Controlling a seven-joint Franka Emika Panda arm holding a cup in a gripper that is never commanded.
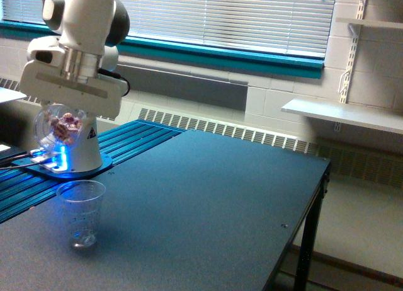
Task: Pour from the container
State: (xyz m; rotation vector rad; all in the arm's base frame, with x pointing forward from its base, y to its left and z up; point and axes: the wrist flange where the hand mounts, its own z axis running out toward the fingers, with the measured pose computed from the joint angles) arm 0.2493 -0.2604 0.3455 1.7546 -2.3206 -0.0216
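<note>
My gripper is shut on the container, a clear rounded bowl-like cup with small pink and white pieces inside. It hangs in the air at the exterior view's left, in front of the arm's white base, above and slightly left of the taller ribbed clear cup. That ribbed cup stands upright on the dark table and looks empty. The fingers themselves are mostly hidden behind the gripper's white body.
The arm's base with blue lights sits on a blue slatted platform at the left. The table's right edge drops to the floor. A white wall shelf is at the right, blinds behind.
</note>
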